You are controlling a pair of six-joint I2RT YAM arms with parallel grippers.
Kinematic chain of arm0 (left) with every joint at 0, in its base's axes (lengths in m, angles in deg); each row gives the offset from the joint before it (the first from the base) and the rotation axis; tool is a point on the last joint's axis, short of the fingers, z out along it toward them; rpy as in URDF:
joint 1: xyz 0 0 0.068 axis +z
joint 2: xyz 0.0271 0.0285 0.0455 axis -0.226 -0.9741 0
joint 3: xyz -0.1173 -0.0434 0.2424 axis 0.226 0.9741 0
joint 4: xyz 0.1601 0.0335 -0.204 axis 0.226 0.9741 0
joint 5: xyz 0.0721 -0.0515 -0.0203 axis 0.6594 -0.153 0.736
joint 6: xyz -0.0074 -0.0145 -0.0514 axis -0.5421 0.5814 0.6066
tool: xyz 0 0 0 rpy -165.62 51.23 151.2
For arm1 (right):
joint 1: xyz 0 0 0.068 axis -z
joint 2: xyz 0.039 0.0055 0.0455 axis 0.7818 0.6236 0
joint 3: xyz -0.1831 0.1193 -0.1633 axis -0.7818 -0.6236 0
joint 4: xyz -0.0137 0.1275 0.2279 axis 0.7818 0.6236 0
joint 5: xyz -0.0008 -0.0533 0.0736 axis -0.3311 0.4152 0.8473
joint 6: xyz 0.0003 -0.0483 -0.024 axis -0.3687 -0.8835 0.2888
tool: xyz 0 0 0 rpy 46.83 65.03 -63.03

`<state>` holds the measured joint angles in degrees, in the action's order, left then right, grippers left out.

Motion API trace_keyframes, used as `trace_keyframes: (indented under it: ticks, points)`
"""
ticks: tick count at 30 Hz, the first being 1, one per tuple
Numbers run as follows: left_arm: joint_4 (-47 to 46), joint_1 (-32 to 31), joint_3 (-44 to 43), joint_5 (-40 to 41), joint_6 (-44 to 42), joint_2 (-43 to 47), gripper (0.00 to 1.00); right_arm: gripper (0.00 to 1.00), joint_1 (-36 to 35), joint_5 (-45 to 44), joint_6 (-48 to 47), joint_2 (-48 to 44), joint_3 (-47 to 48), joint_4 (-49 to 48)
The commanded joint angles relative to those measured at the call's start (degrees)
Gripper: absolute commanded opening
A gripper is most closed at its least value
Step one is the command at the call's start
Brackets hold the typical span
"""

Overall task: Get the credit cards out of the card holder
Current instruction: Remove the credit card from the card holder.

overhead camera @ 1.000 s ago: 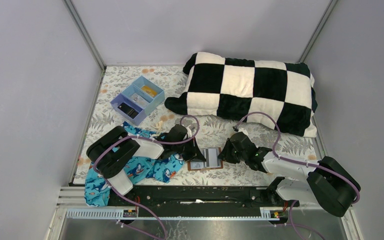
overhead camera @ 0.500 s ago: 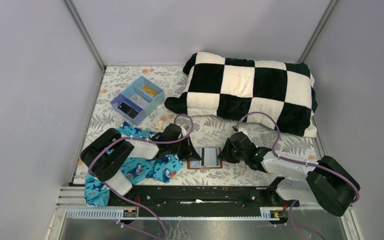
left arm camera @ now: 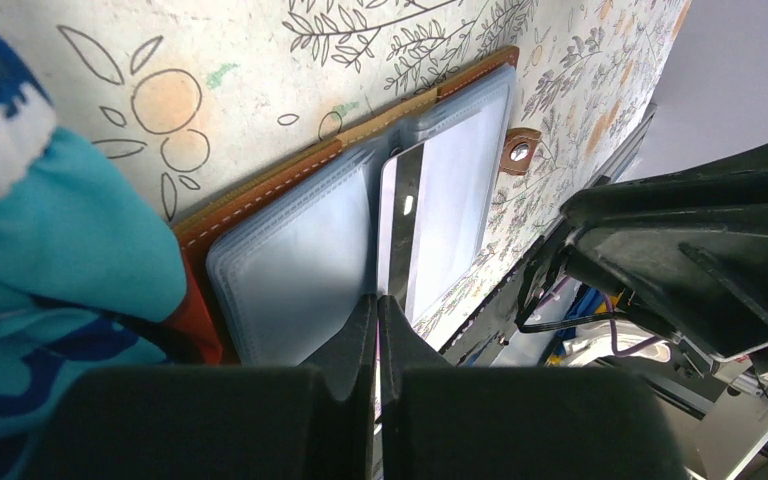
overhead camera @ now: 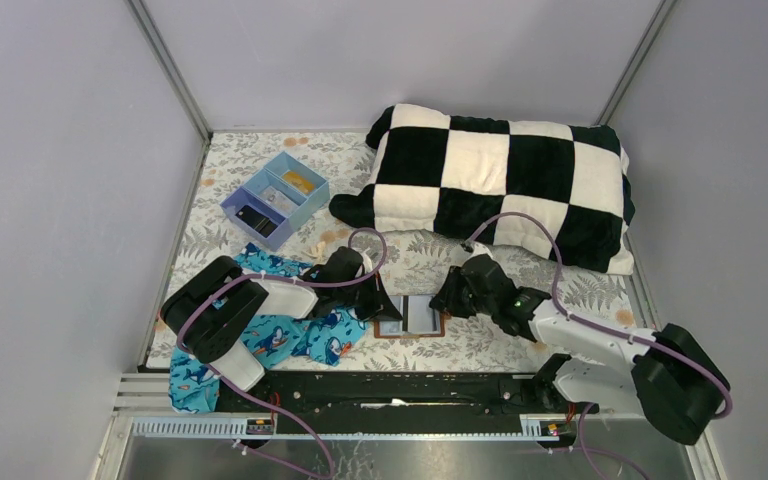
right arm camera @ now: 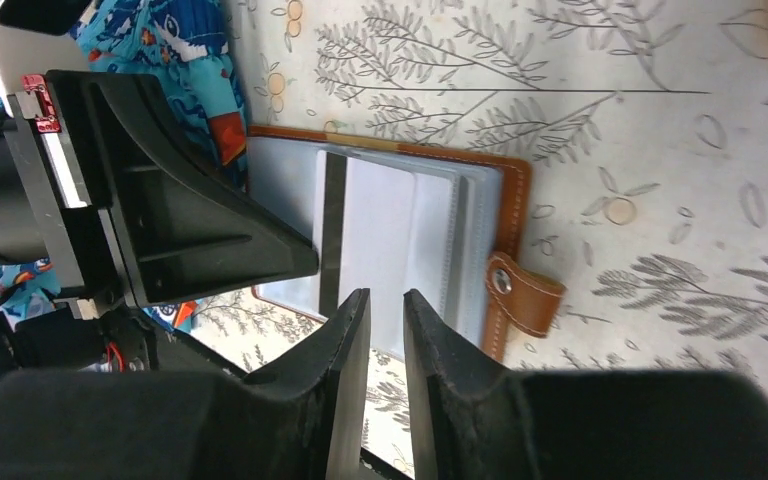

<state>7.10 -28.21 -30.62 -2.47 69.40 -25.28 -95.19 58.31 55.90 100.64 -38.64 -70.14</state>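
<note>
The left gripper is pressing its two fingers tightly together with no gap showing. Its tip is resting at the lower edge of the open card holder, right at the fold between the two clear-sleeved pages. The wrist view is too steep to tell whether it is pinching a sleeve edge or only pushing down.

The right gripper is hanging over the bottom edge of the holder's right page. Its fingers are standing a narrow slot apart, and nothing is sitting between them.

A whitish credit card with a dark stripe along its left side is lying on the right page, seemingly tucked in the sleeve. The brown snap tab is sticking out to the lower right of the card.

In the overhead view the holder is lying open and flat at bottom centre of the floral tablecloth, between the two grippers. A blue shark-print cloth is bunching beneath the left arm and touching the holder's left edge. A blue divided tray is sitting at upper left, well apart. A black-and-white checkered pillow is filling the upper right.
</note>
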Motion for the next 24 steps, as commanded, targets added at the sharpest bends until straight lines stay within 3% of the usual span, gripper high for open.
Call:
trace_keyframes:
  ticks: [1, 6, 12, 17, 19, 24]
  points:
    - [1.27, 0.5, -0.54, 0.74, -1.91, 0.49, 0.0, 0.26, -0.3, 5.74, -0.82, 5.34, 2.36, -5.29]
    - [1.0, 0.58, -0.78, 0.87, -2.14, 0.64, 0.0, 0.27, -0.27, 10.33, -0.66, 10.37, 2.06, -9.7]
    - [0.7, 0.72, -0.68, 0.39, -2.08, 0.65, 0.0, 0.25, -0.31, 7.79, 1.26, 15.02, 0.92, -9.3]
    - [-1.75, 0.85, 0.39, -0.86, -1.06, 0.46, 0.37, 0.23, -0.26, 8.67, 2.15, 18.62, 0.33, -10.39]
    - [-2.78, 0.91, 0.66, -1.34, -0.76, -0.05, 0.43, 0.23, -0.3, 9.05, 2.77, 19.11, -0.23, -11.49]
    - [-5.4, 0.85, 0.97, -2.22, 0.08, -1.73, 0.43, 0.23, -0.26, 9.38, 2.73, 19.3, -0.14, -11.55]
